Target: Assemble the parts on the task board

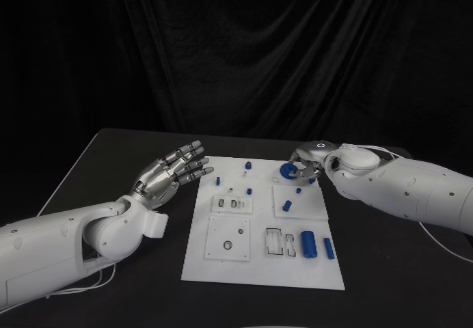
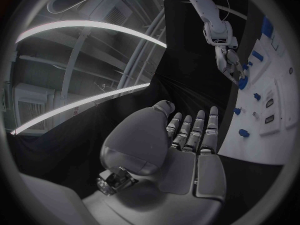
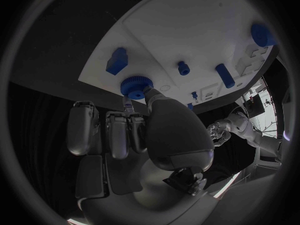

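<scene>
Pinching a blue gear (image 3: pixel 135 86), the right hand (image 1: pixel 307 162) crowds neighbouring blue pegs (image 3: pixel 182 67); left hand (image 1: pixel 176 172) spread, empty.

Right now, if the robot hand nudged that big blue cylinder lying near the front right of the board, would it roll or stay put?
Probably roll: the big blue cylinder is round and lies on its side on the flat task board. It looks rigid and light, so a gentle push should move it. The slimmer blue part beside it might stop it.

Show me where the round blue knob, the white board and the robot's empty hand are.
round blue knob (image 3: pixel 135 86), right wrist view, ribbed rim.
white board (image 1: pixel 258 277), head view, bare near edge.
left hand (image 1: pixel 169 173), head view, palm.
</scene>
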{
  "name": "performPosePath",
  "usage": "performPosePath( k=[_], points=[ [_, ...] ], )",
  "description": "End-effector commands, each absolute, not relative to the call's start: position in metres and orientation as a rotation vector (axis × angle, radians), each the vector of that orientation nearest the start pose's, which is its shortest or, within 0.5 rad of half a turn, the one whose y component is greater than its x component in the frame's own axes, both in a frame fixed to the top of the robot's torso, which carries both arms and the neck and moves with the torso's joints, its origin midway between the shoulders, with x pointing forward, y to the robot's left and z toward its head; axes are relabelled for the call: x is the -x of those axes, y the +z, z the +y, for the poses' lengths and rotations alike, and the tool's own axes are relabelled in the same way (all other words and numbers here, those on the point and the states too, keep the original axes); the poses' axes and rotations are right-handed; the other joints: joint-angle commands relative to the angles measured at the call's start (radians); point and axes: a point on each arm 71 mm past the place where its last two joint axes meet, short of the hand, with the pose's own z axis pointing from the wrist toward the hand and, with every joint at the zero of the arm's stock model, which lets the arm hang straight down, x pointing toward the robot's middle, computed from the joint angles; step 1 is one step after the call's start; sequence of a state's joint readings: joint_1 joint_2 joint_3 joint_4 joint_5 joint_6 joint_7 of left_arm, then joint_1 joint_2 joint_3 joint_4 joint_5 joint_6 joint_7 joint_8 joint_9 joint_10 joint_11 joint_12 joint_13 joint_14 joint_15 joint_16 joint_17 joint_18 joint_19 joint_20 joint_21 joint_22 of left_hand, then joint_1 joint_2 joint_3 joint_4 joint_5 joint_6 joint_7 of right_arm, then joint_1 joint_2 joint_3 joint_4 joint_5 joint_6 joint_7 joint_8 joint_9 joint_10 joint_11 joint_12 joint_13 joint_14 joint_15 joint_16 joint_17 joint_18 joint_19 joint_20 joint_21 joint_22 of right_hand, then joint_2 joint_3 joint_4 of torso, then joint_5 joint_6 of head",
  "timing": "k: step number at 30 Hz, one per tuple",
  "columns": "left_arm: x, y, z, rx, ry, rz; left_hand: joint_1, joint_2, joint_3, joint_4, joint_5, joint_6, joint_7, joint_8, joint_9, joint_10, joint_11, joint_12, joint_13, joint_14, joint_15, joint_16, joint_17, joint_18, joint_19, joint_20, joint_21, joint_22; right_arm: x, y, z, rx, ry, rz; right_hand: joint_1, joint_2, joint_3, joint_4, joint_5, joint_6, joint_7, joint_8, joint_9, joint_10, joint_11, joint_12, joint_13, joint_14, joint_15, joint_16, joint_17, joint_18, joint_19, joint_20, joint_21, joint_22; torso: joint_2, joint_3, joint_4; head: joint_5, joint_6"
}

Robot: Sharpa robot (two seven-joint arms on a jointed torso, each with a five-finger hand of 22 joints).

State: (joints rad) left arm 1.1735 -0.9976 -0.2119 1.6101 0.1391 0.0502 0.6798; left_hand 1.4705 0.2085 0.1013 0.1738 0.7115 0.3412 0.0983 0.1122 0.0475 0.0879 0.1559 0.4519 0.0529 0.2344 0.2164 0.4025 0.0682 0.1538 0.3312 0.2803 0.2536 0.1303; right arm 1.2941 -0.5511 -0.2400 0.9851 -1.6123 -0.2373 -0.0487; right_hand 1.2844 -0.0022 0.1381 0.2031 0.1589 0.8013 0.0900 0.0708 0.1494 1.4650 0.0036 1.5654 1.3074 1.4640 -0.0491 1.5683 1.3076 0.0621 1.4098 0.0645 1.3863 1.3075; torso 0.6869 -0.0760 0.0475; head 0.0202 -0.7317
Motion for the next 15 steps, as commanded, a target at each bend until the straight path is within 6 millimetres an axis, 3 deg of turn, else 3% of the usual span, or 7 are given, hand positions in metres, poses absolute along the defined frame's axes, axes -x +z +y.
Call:
performPosePath(
  k=[1, 9, 12, 15],
  points=[
    [-0.4327, -0.2206, 0.2501, 1.178, -1.947, 1.306, -0.009, 0.003, 0.005, 0.001, -0.003, -0.001, 0.004, 0.003, 0.001, -0.004, 0.000, 0.001, 0.000, -0.001, 0.003, 0.003, 0.001, -0.015, 0.000, 0.005, 0.007, 0.001, -0.5659, -0.2309, -0.2122, 0.435, 0.257, 1.767, 0.007, 0.004, 0.002, -0.010, 0.003, 0.012, 0.001, 0.007, 0.002, 0.096, 0.003, 0.002, 0.254, 0.099, 0.002, -0.006, 0.249, -0.003, -0.006, 0.001, -0.005, 0.102, 0.000, 0.0002, -0.0002, 0.000, -0.001],
    [-0.4331, -0.2215, 0.2490, 1.180, -1.948, 1.312, -0.011, 0.002, 0.009, 0.000, -0.005, -0.003, 0.005, 0.003, 0.001, -0.005, 0.000, 0.000, 0.000, -0.003, 0.004, 0.002, 0.000, -0.016, -0.001, 0.005, 0.007, 0.001, -0.5655, -0.2344, -0.2102, 0.439, 0.261, 1.772, 0.028, 0.005, 0.013, -0.035, 0.030, 0.047, -0.001, 0.021, 0.017, 0.093, 0.003, 0.001, 0.251, 0.097, 0.002, -0.009, 0.246, -0.002, -0.010, 0.002, -0.010, 0.104, 0.000, 0.0004, -0.0002, -0.001, -0.004],
    [-0.4333, -0.2218, 0.2487, 1.181, -1.948, 1.315, -0.011, 0.002, 0.009, 0.000, -0.005, -0.003, 0.005, 0.003, 0.001, -0.005, 0.000, 0.000, 0.000, -0.003, 0.004, 0.002, 0.000, -0.016, -0.001, 0.005, 0.007, 0.001, -0.5652, -0.2353, -0.2094, 0.440, 0.265, 1.769, 0.028, 0.004, 0.020, -0.042, 0.071, 0.071, -0.006, 0.032, 0.031, 0.093, -0.002, 0.001, 0.251, 0.096, 0.000, -0.010, 0.244, -0.001, -0.012, 0.000, -0.013, 0.105, 0.000, 0.0006, -0.0003, 0.000, -0.004],
    [-0.4334, -0.2223, 0.2485, 1.183, -1.947, 1.318, -0.012, 0.001, 0.011, -0.001, -0.005, -0.005, 0.006, 0.002, 0.000, -0.006, 0.000, -0.002, -0.001, -0.004, 0.004, 0.001, 0.000, -0.016, -0.002, 0.005, 0.007, 0.001, -0.5648, -0.2356, -0.2085, 0.441, 0.273, 1.760, 0.035, 0.005, 0.034, -0.057, 0.137, 0.115, -0.022, 0.056, 0.058, 0.093, -0.014, 0.001, 0.252, 0.095, -0.008, -0.012, 0.242, 0.000, -0.013, -0.008, -0.016, 0.107, 0.000, 0.0005, 0.0002, 0.001, -0.003]
  ],
)
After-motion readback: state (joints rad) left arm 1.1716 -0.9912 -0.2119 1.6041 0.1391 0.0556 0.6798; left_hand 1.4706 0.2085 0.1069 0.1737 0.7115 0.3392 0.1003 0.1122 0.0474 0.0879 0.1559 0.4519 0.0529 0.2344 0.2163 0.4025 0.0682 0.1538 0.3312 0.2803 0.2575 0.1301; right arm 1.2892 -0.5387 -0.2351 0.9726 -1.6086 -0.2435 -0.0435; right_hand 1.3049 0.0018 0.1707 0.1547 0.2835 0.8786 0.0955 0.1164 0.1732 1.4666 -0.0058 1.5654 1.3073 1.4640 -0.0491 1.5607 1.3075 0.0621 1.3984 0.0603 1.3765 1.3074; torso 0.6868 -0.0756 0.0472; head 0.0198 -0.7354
